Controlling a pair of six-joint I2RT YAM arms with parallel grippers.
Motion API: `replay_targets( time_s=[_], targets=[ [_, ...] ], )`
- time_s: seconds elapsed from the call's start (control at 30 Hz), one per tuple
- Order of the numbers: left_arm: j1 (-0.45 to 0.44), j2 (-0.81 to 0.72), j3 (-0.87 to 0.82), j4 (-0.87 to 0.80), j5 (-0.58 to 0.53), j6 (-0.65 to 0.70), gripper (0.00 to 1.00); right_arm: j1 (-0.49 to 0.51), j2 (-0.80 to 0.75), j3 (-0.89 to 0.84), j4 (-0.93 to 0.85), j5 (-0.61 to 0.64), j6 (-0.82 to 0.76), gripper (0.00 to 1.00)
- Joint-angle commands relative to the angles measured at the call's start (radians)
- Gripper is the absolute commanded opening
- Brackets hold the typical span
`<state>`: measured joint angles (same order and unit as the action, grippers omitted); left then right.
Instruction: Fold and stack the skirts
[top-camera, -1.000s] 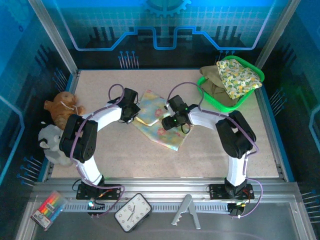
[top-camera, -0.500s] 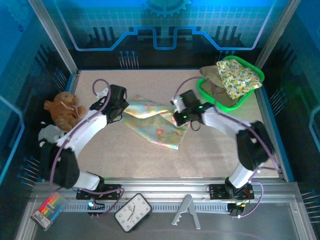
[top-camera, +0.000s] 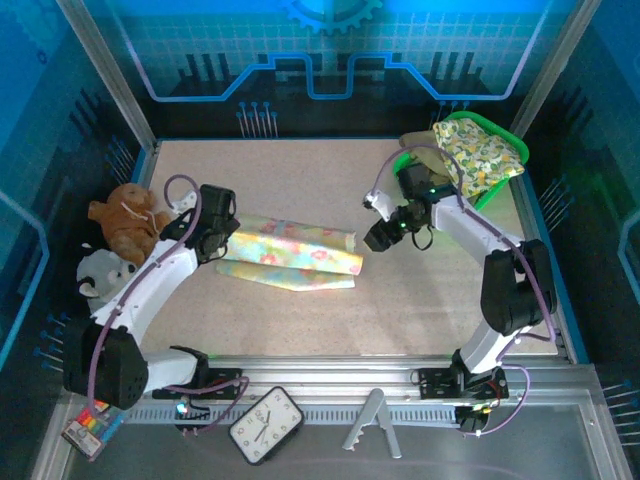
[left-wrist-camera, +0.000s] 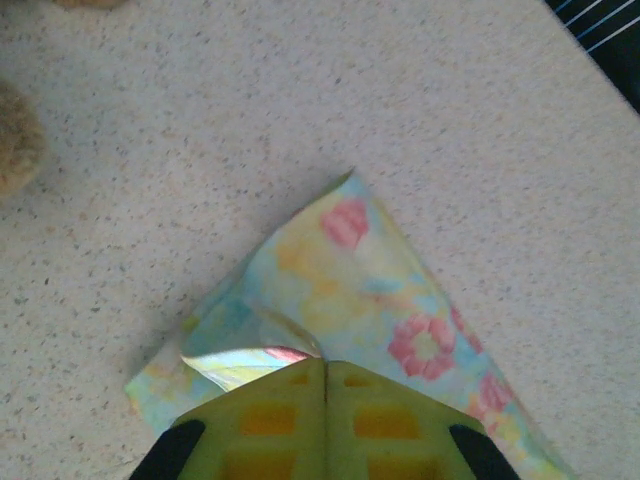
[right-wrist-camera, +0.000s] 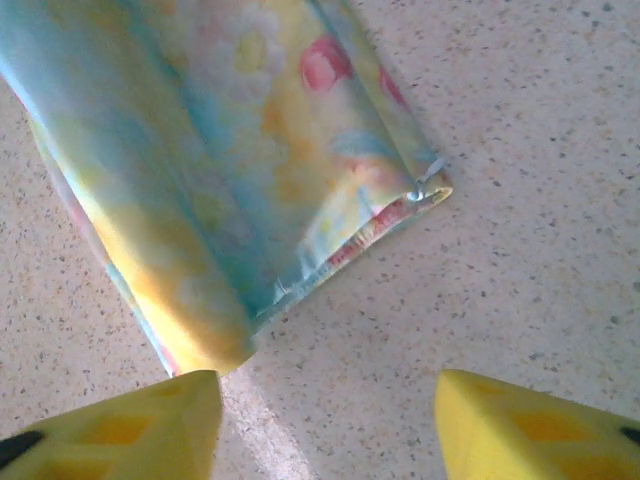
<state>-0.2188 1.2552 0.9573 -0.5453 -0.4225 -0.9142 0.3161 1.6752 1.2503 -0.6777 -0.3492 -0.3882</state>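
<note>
A pastel floral skirt lies folded into a long strip across the middle of the table. My left gripper is at its left end, and in the left wrist view the gripper is shut, with a fold of the skirt pinched at its tips. My right gripper hovers just off the strip's right end. In the right wrist view it stands open over bare table, and the skirt's end lies just beyond the fingertips, apart from them. An olive-khaki skirt and a yellow-green floral skirt sit in the basket.
The green plastic basket stands at the back right, close behind my right arm. A brown plush toy and a grey one lie at the left edge. A clock and a marker pack rest on the near rail.
Both arms drew apart, and the floral skirt, spread out at a slant before, now lies folded into a long strip. The right gripper let go of its end and moved right and back. The left stayed shut on its end.
</note>
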Motion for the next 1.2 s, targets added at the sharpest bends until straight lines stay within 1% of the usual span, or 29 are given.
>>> replay_targets(
  time_s=[0.0, 0.07, 0.1, 0.2, 0.23, 0.37, 0.47, 0.57, 0.67, 0.77, 0.87, 1.0, 1.07, 1.1, 1.13, 1.17],
  targets=[
    [0.007, 0.0, -0.027, 0.001, 0.026, -0.02, 0.0, 0.072, -0.045, -0.032, -0.027, 0.027, -0.046, 0.66],
    [0.006, -0.005, -0.032, 0.01, 0.031, -0.018, 0.0, 0.115, -0.067, -0.064, -0.011, 0.031, -0.069, 0.71],
    [0.006, -0.005, -0.03, 0.009, 0.031, -0.015, 0.0, 0.136, -0.079, -0.079, -0.001, 0.013, -0.083, 0.72],
    [0.006, -0.005, -0.028, -0.001, 0.026, -0.013, 0.0, 0.198, -0.103, -0.114, 0.019, -0.06, -0.138, 0.71],
    [0.006, -0.006, -0.028, -0.002, 0.024, -0.014, 0.0, 0.223, -0.103, -0.127, 0.024, -0.06, -0.16, 0.71],
    [0.006, -0.019, -0.043, 0.001, 0.02, -0.025, 0.0, 0.282, -0.052, -0.15, 0.044, 0.057, -0.251, 0.66],
    [0.006, -0.023, -0.052, -0.002, 0.019, -0.028, 0.0, 0.316, -0.015, -0.152, 0.047, 0.093, -0.316, 0.63],
    [0.006, -0.026, -0.055, -0.013, 0.012, -0.033, 0.0, 0.361, -0.024, -0.207, 0.143, 0.175, -0.352, 0.6],
    [0.007, -0.035, -0.068, -0.013, 0.002, -0.04, 0.0, 0.367, -0.025, -0.238, 0.211, 0.198, -0.342, 0.56],
    [0.006, -0.045, -0.081, -0.007, 0.001, -0.043, 0.0, 0.365, 0.01, -0.219, 0.188, 0.181, -0.337, 0.53],
    [0.008, -0.051, -0.09, -0.011, -0.004, -0.043, 0.0, 0.353, 0.037, -0.199, 0.151, 0.136, -0.333, 0.47],
    [0.007, -0.058, -0.092, -0.018, -0.011, -0.044, 0.0, 0.334, 0.057, -0.171, 0.111, 0.087, -0.327, 0.3],
    [0.007, -0.06, -0.093, -0.018, -0.012, -0.044, 0.0, 0.327, 0.057, -0.159, 0.098, 0.065, -0.325, 0.25],
    [0.007, -0.06, -0.092, -0.019, -0.013, -0.043, 0.0, 0.323, 0.054, -0.15, 0.09, 0.048, -0.323, 0.26],
    [0.007, -0.059, -0.092, -0.018, -0.014, -0.043, 0.0, 0.319, 0.051, -0.143, 0.081, 0.036, -0.321, 0.29],
    [0.007, -0.059, -0.092, -0.017, -0.013, -0.044, 0.0, 0.319, 0.049, -0.134, 0.066, 0.024, -0.322, 0.37]
  ],
)
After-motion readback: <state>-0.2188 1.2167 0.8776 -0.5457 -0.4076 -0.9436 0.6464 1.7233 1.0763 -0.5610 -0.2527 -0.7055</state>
